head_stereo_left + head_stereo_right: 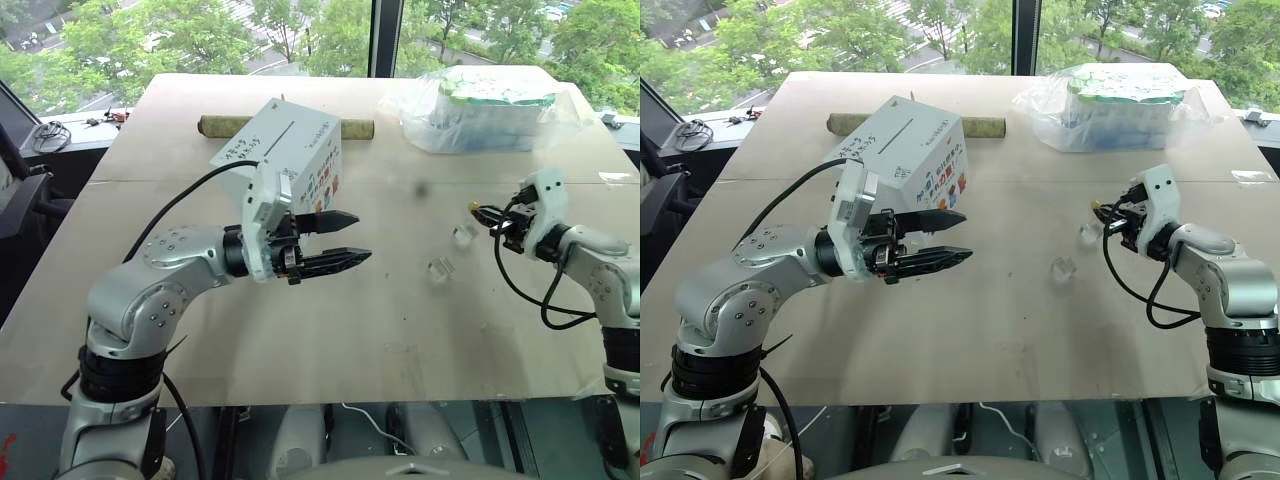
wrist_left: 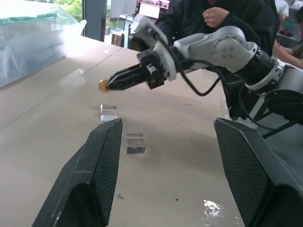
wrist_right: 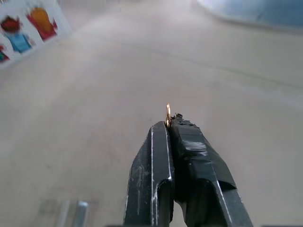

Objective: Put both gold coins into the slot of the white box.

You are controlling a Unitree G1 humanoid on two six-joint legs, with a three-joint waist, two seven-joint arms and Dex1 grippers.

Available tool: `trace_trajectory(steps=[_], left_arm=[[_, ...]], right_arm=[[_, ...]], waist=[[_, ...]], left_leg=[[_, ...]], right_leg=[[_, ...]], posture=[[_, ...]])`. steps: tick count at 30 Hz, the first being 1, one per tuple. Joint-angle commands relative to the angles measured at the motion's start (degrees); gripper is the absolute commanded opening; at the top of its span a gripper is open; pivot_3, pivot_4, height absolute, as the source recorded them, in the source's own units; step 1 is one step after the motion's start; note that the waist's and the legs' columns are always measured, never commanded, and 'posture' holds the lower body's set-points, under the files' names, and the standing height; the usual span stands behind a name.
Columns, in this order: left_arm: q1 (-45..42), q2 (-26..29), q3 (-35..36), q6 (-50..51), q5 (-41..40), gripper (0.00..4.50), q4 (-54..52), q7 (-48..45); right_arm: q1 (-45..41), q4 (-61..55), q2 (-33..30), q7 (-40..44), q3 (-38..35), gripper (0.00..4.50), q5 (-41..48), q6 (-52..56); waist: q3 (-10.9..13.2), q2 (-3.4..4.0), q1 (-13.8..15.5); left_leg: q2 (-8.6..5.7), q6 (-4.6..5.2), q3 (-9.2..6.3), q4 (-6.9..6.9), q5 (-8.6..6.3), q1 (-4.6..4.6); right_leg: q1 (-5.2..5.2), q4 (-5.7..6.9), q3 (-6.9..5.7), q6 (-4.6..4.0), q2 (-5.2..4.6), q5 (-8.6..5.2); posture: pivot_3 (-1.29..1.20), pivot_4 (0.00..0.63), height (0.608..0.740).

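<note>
So the right gripper (image 1: 487,213) has one gold coin (image 2: 103,85) pinched at the very tip, jaws fully closed on it, held up off the tabletop (image 1: 330,330) at mid-right of the frame. From the right wrist view you only see the coin edge-on, a thin sliver poking out between the tips. I can't spot the second coin anywhere; two small clear holders (image 1: 440,271) sit just below and left of that gripper.

The white box (image 1: 285,150) is at upper centre, tilted, with its slot (image 1: 277,137) on the upward white face. The left gripper (image 1: 345,240) hovers just in front of the box, jaws standing wide apart, nothing in them.

Handling guess: the coin is tiny, stiff, light and slick metal, so a tip pinch on the flat faces is about the only option, and it could easily twist or pop out. The box looks like light cardboard, so I'd bet it'll shift if poked and needs steadying by its side walls.
</note>
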Motion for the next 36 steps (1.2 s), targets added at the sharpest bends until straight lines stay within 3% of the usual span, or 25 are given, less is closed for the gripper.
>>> trace_trajectory(steps=[1, 5, 8, 9, 11, 25, 28, 31, 36], left_arm=[[-2.21, -1.0, 1.24, 0.18, -2.17, 3.15, 0.64, 1.18], [-6.6, -2.79, 2.35, 2.95, -6.38, 3.15, 3.75, 3.03], [-8.27, -2.88, 2.52, 4.68, -9.16, 3.15, 4.91, 2.57], [-8.58, -2.88, 2.53, 5.12, -9.83, 2.61, 5.16, 2.43], [-9.24, -3.17, 2.36, 5.53, -10.62, 2.16, 5.7, 2.64], [-12.8, -5.14, 1.64, 6.9, -14.51, 2.16, 7.19, 2.8], [-12.97, -5.29, 1.62, 7.12, -14.86, 1.35, 7.2, 2.93], [-12.9, -5.29, 1.47, 7.29, -15.19, 0.04, 6.92, 2.91], [-12.66, -5.18, 1.59, 7.38, -15.57, 0.04, 6.34, 2.96]], right_arm=[[0.85, -5.44, -0.47, 1.84, -2.32, 0.02, 3.13, -0.14], [0.37, -20.22, -1.69, 7.48, -4.08, 0.02, 16.34, 3.93], [-2.63, -27.22, -2.27, 6.27, -3.94, 0.02, 24.95, 8.74], [-3.67, -28.53, -2.21, 5.23, -3.65, 0.0, 27.17, 9.91], [-5.6, -30.87, -1.88, 3.28, -2.7, 0.0, 30.56, 11.18], [-5.86, -35.01, -3.1, -3.75, -0.26, 0.0, 38.58, 10.71], [-5.9, -35.29, -3.37, -3.98, 0.0, 0.0, 39.28, 10.31], [-6.54, -35.26, -3.42, -4.67, 0.56, 0.0, 40.08, 10.08], [-7.97, -34.38, -3.67, -5.7, 1.23, 0.0, 40.73, 9.95]], waist=[[0.0, 0.0, 0.06], [0.02, 0.04, 0.03], [0.03, 0.05, -0.4], [0.03, 0.05, -0.41], [0.02, 0.04, -0.22], [0.03, 0.04, -0.11], [0.02, 0.04, -0.1], [0.03, 0.04, -0.11], [0.03, 0.04, -0.11]], left_leg=[[0.0, 0.0, 0.0, 0.0, 0.0, 0.0], [0.01, 0.02, -0.03, -0.01, -0.01, -0.02], [0.03, 0.06, -0.05, -0.01, -0.04, 0.0], [0.03, 0.07, -0.06, -0.02, -0.05, 0.02], [0.03, 0.07, -0.1, -0.02, -0.05, 0.04], [-0.01, 0.02, -0.1, 0.01, -0.01, -0.02], [-0.01, 0.03, -0.09, 0.02, -0.02, -0.02], [-0.01, 0.03, -0.08, 0.02, -0.02, -0.02], [-0.01, 0.02, -0.09, 0.02, -0.01, -0.01]], right_leg=[[0.0, 0.0, 0.0, 0.0, 0.0, 0.0], [0.0, 0.0, -0.02, 0.0, 0.01, 0.0], [0.0, 0.01, 0.0, 0.0, 0.0, 0.0], [0.0, 0.01, 0.01, 0.0, 0.01, 0.0], [0.01, 0.01, -0.03, 0.0, -0.02, 0.0], [0.0, 0.0, -0.04, 0.0, -0.05, 0.0], [0.0, 0.0, -0.04, 0.0, -0.05, 0.0], [0.0, -0.01, -0.04, 0.0, -0.05, 0.0], [0.0, 0.0, -0.04, 0.0, -0.05, 0.0]], posture=[[0.0, 0.15, 0.74], [0.0, 0.15, 0.74], [0.0, 0.15, 0.74], [0.0, 0.15, 0.74], [0.0, 0.15, 0.74], [0.0, 0.15, 0.74], [0.0, 0.15, 0.74], [0.0, 0.15, 0.74], [0.0, 0.15, 0.74]])
